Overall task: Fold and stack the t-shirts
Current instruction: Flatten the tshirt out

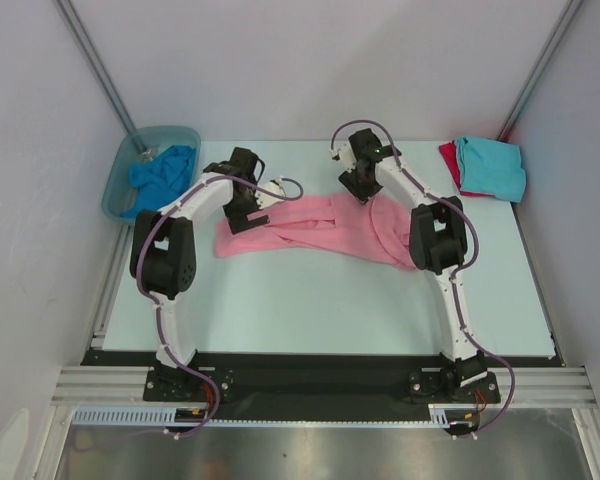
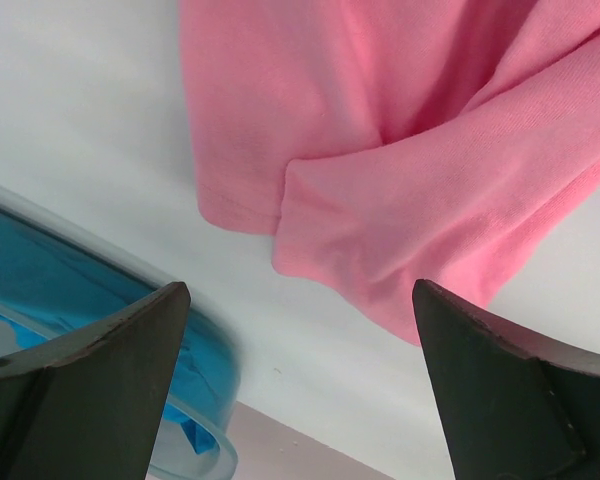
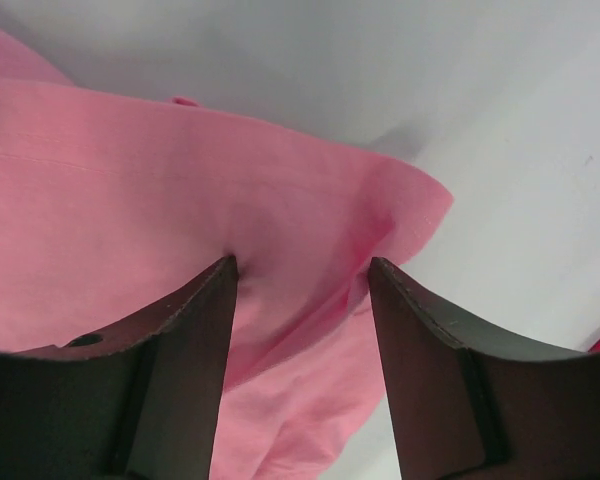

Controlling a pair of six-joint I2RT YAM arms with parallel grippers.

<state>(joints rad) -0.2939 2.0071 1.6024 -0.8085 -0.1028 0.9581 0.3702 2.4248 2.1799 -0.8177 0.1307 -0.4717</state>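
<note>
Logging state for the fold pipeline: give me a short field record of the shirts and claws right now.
pink t-shirt: mid-table, bunched, unfolded
turquoise t-shirt: folded, on red t-shirt, far right
blue t-shirt: crumpled in tub, far left
left claw: open, over the pink hem, holding nothing
right claw: jaws apart, pink cloth between the tips

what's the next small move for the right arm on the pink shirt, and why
Probably close the right end effector fully. Its fingers press into the pink t-shirt near its edge with cloth puckered between them, yet the jaws stand apart, so nothing looks pinched. The left end effector is wide open near the shirt's other end, holding nothing.
</note>
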